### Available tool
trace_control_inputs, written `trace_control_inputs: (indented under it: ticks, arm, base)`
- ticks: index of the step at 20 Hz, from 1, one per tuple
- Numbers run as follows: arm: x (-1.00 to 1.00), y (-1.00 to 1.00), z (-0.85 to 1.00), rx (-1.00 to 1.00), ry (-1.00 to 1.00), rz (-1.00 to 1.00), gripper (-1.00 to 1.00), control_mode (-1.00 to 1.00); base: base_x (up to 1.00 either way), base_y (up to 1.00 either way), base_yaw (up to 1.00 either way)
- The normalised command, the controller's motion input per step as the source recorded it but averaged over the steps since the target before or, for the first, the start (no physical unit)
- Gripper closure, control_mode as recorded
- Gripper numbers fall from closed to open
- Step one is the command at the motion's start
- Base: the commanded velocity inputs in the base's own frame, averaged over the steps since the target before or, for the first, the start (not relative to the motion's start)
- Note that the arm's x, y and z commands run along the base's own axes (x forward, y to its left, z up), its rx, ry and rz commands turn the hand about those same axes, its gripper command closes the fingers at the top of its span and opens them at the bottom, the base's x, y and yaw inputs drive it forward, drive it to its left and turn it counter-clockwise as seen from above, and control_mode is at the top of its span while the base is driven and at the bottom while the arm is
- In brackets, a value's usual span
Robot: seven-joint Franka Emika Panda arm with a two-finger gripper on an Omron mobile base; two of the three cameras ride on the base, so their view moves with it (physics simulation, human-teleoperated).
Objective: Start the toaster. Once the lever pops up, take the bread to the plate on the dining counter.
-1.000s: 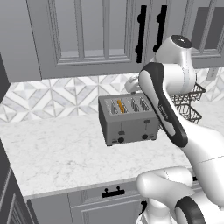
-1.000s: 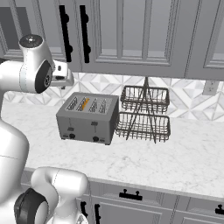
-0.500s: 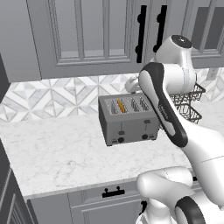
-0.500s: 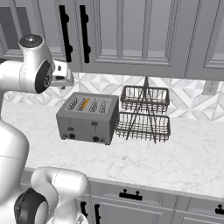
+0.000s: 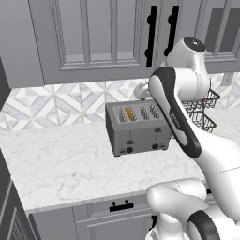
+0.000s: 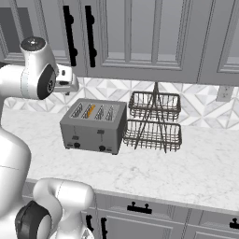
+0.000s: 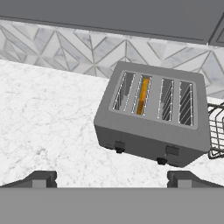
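With jaws spread wide, gripper [image 7: 109,179] poised above toaster [image 7: 153,118], left lever [image 7: 119,145] just ahead — already down.

— Anything different from a second ago?
— No. The arm [image 5: 176,112] holds its pose above the toaster [image 5: 136,127], and the bread [image 7: 142,95] sits in the same slot.
— Nothing shifts, then.
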Motion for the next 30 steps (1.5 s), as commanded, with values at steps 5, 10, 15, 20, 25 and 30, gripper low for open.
trace_control_inputs:
  ticks: [5, 10, 15, 20, 25, 30]
  arm:
    - [0.0, 0.0, 0.0, 0.0, 0.0, 0.0, -1.0, -1.0]
    - [0.0, 0.0, 0.0, 0.0, 0.0, 0.0, -1.0, -1.0]
    - [0.0, 0.0, 0.0, 0.0, 0.0, 0.0, -1.0, -1.0]
    - [0.0, 0.0, 0.0, 0.0, 0.0, 0.0, -1.0, -1.0]
    - [0.0, 0.0, 0.0, 0.0, 0.0, 0.0, -1.0, -1.0]
    - [0.0, 0.0, 0.0, 0.0, 0.0, 0.0, -1.0, -1.0]
  base:
    - [0.0, 0.0, 0.0]
    - [0.0, 0.0, 0.0]
    - [0.0, 0.0, 0.0]
    - [0.0, 0.0, 0.0]
    - [0.0, 0.0, 0.0]
    - [0.0, 0.0, 0.0]
